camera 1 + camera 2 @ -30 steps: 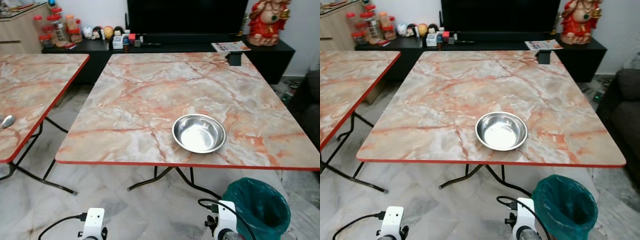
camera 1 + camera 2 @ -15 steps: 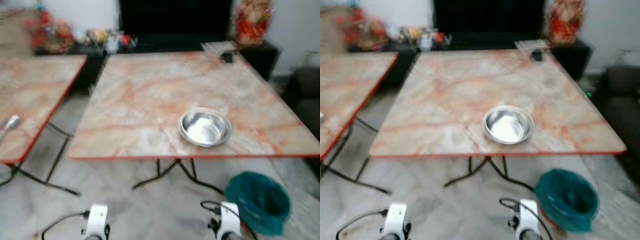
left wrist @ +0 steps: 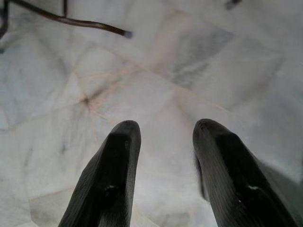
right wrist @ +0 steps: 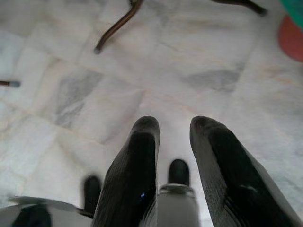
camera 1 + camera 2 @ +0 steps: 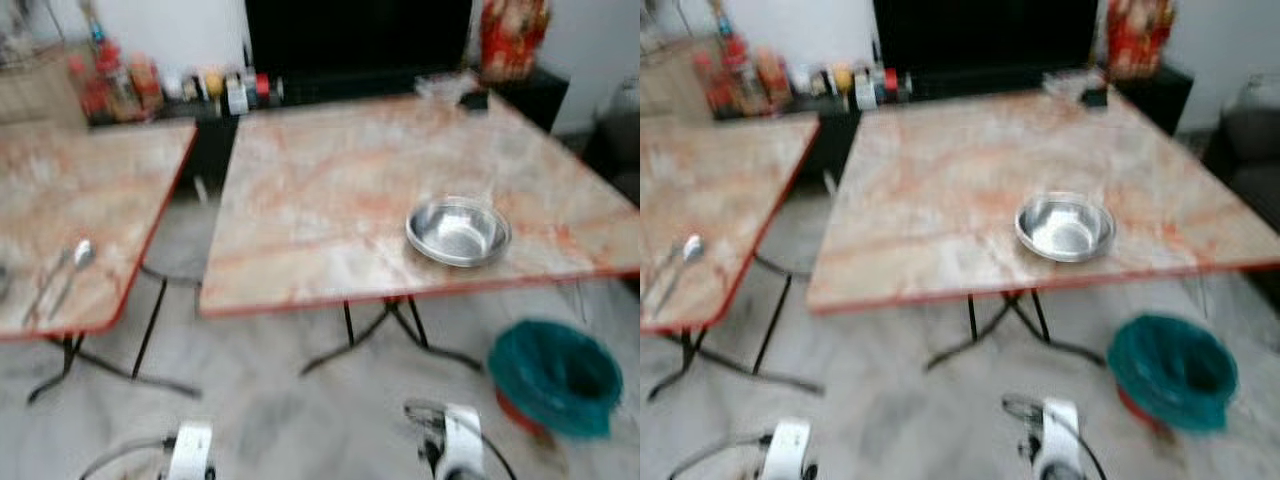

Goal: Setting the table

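Head views blurred, robot walking. Round shiny steel bowl (image 5: 458,232) sits on the square marble-pattern table with red edge (image 5: 330,190), near the middle of its near edge, about 1 o'clock from the robot. Second marble-pattern table (image 5: 60,200) at 10 o'clock holds a metal spoon (image 5: 75,258) and what looks like another utensil beside it, too blurred to tell. Teal-lined waste bin (image 5: 553,375) on the pale marble floor (image 3: 189,56) at 2 o'clock, just past the bowl table's near edge. Both arms hang low: left gripper (image 3: 163,142) has its black fingers spread apart, empty, over the floor; right gripper (image 4: 173,142) also parted, holding nothing. Risks: the blur could throw off locating the spoon; turning near the black metal table legs (image 4: 113,28) or bin could clip them and jolt the bowl.
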### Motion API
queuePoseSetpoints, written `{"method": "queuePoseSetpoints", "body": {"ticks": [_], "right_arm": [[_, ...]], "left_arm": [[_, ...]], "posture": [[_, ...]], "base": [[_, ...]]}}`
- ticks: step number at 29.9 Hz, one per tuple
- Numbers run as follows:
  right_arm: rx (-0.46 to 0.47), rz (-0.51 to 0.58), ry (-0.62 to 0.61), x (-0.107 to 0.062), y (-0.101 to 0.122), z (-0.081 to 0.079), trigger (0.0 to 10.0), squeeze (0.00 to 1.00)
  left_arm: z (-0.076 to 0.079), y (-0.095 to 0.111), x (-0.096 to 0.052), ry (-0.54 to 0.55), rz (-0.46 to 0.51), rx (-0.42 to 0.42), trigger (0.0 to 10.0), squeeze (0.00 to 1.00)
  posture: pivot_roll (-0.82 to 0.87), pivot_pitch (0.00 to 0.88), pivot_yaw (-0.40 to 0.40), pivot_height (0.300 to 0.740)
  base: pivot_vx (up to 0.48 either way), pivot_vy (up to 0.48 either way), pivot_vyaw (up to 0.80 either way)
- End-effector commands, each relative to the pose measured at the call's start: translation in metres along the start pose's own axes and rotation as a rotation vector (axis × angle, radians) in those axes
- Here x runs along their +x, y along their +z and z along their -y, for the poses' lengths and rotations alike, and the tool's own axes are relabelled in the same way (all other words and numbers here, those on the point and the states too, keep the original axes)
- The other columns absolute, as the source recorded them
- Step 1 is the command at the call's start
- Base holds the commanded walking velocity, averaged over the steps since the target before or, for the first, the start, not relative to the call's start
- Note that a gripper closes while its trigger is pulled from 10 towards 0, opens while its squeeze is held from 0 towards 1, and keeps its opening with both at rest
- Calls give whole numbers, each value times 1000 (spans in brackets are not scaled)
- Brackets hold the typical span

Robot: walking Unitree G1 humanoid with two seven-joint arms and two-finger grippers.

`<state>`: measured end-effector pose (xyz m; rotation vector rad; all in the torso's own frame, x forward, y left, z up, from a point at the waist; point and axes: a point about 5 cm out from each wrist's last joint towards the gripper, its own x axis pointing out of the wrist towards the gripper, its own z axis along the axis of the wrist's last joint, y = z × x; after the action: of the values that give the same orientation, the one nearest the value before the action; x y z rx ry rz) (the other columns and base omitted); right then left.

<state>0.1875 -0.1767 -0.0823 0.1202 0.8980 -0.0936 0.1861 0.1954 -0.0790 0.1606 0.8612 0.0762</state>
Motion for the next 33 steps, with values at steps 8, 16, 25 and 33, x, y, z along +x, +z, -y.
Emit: {"method": "queuePoseSetpoints", "body": {"ticks": [8,16,25,33], "right_arm": [[11,10,16,1,4,-8,10000,0],[16,21,26,2,7,-10,10000,0],[14,32,28,3,10,-11,10000,0],[19,38,33,3,11,-12,10000,0]], "left_arm": [[-8,-3,0,31,-16,15,10000,0],[-8,-3,0,30,-19,22,10000,0],[-10,-3,0,41,-20,19,10000,0],[-10,-3,0,40,-20,22,10000,0]], "posture": [[35,12,47,740],[38,11,51,740],[39,11,50,740],[43,10,51,740]], "base": [[0,480,0],[0,480,-370],[0,480,0],[0,480,0]]}}
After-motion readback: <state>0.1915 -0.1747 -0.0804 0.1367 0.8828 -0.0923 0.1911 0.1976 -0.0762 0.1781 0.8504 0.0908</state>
